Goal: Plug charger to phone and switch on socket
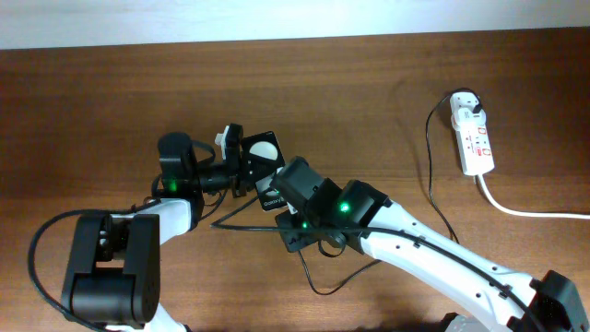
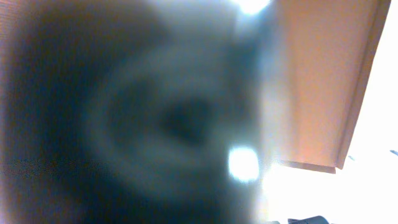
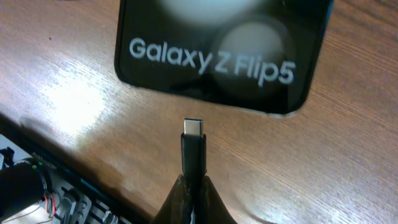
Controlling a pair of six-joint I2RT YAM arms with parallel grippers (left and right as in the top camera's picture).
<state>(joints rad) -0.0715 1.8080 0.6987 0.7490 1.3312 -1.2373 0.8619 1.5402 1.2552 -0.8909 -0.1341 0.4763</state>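
The phone (image 1: 261, 157) is black with white round spots and lies left of the table's centre. In the right wrist view (image 3: 217, 56) it reads "Galaxy Z Flip5". My left gripper (image 1: 236, 160) is closed on the phone's left edge. Its wrist view is a dark blur (image 2: 174, 124). My right gripper (image 1: 284, 191) is shut on the charger's black plug (image 3: 193, 146). The metal tip points at the phone's near edge, a short gap away. The black cable (image 1: 430, 175) runs to the white adapter (image 1: 466, 106) in the socket (image 1: 475, 138) at the far right.
A thick white cord (image 1: 525, 210) leaves the socket toward the right edge. Slack black cable loops on the table under my right arm (image 1: 318, 277). The wall runs along the table's far edge.
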